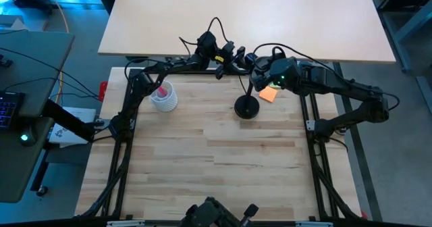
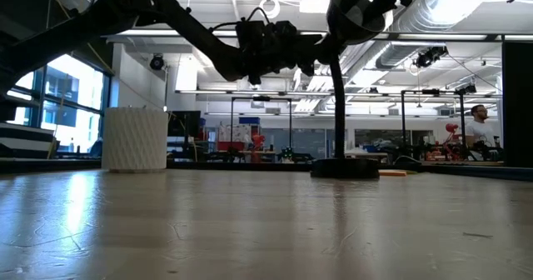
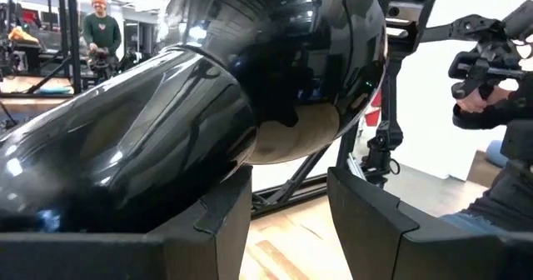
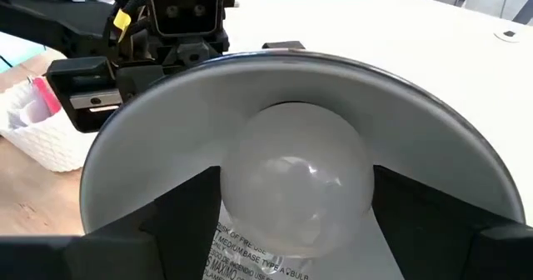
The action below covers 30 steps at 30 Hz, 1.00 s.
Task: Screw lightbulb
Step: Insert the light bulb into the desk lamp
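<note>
High view: both arms meet at the far edge of the wooden table (image 1: 223, 159), over the black desk lamp (image 1: 247, 107), whose round base stands on the boards with its thin stem rising toward the grippers. The left gripper (image 1: 233, 57) reaches in from the left and the right gripper (image 1: 260, 70) from the right, the two close together above the lamp's head; a white ribbed cup (image 1: 164, 98) with pink items stands left of the lamp base, and an orange tag (image 1: 268, 94) lies just beside the base on the right. The bulb cannot be made out from here. Low view: the lamp base (image 2: 345, 169) sits on the table with its stem going up to the shade (image 2: 358, 13) near the top, the left arm (image 2: 166, 22) stretching across to it, and the white cup (image 2: 135, 139) stands on the left; a person (image 2: 477, 128) shows far off in the room. Left wrist view: the glossy black shade (image 3: 275, 72) fills the frame, and the left gripper's two dark fingers (image 3: 212, 230) stand on either side of its neck, closed against it; another person (image 3: 102, 34) stands in the background. Right wrist view: the lightbulb (image 4: 296, 184) sits inside the pale inner bowl of the shade (image 4: 133, 159), its frosted dome facing the camera, and the right gripper's fingers (image 4: 187, 209) flank it, spread wide; whether they touch the glass cannot be told. The left gripper (image 4: 92, 97) shows beyond the shade's rim.
</note>
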Motion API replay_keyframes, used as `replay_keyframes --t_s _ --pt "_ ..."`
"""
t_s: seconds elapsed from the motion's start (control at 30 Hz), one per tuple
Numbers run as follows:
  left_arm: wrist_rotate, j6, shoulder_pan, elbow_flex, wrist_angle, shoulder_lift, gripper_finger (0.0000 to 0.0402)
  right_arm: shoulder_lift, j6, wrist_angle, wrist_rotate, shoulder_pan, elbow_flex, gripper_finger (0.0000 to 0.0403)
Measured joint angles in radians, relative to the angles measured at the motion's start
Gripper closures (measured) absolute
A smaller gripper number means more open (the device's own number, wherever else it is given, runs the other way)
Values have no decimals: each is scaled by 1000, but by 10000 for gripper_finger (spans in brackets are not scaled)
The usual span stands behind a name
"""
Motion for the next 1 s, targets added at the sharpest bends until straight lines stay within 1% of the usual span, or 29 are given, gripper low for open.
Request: replay_keyframes --t_s 0.13,0.27,0.4,0.63,0.77,1.0 --pt "25 59 -20 0 0 -2 248 0 32 0 2 0 0 109" --pt "46 101 -43 0 3 -16 248 -1 100 -10 43 0 0 111" --pt "49 102 -45 0 4 -29 248 -2 136 -8 60 0 0 112" --pt "24 93 -37 0 -5 -27 248 -3 204 -1 81 0 0 112" --pt "22 92 -37 0 -4 -27 248 -6 198 37 93 0 1 112" --pt "14 66 -37 0 2 -27 248 -6 145 49 89 1 1 112"
